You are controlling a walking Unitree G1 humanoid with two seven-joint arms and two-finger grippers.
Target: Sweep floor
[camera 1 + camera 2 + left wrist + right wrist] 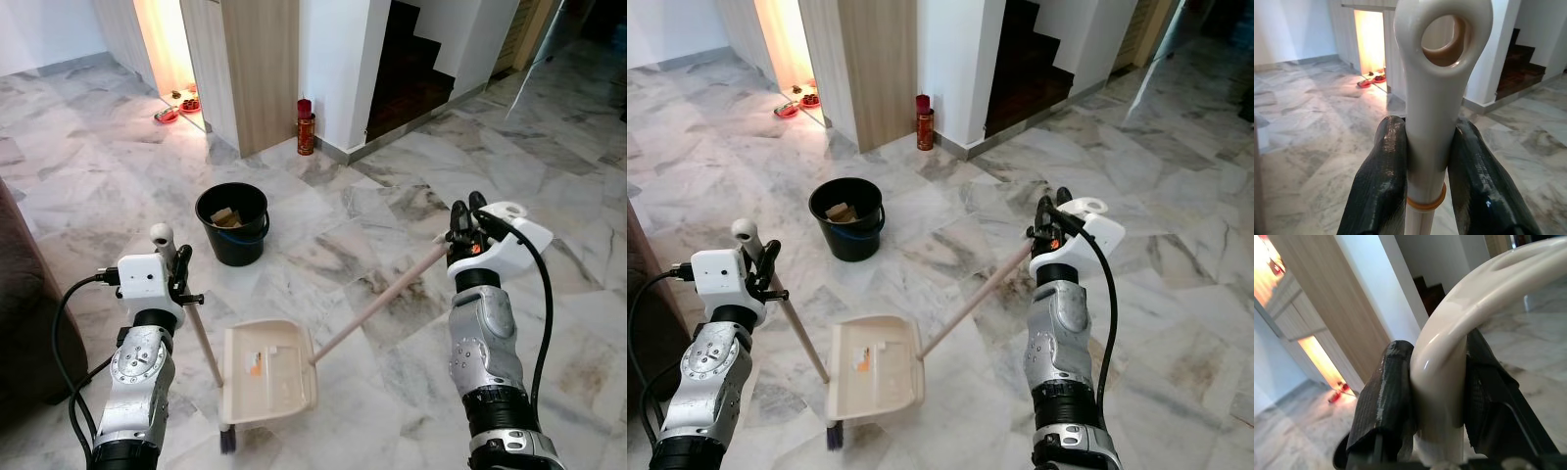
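My left gripper (pixel 180 266) is shut on the top of a broom handle (pixel 196 333), a cream stick ending in a ring-shaped cap (pixel 1442 44). The stick slants down to dark bristles (pixel 227 440) on the marble floor. My right gripper (pixel 467 217) is shut on the curved cream grip (pixel 1459 328) of a long dustpan handle (pixel 377 304). The cream dustpan (pixel 266 374) is held up between my arms, beside the bristles, with a small orange scrap inside. Black fingers (pixel 1382 176) press both sides of the broom's cap.
A black bucket (pixel 232 223) with some rubbish inside stands on the floor ahead of the dustpan. Further back are a red canister (pixel 306 127) by a wall corner, pet bowls (pixel 177 108) in a lit doorway and dark stairs (pixel 407 69). A dark sofa edge (pixel 20 313) is at my left.
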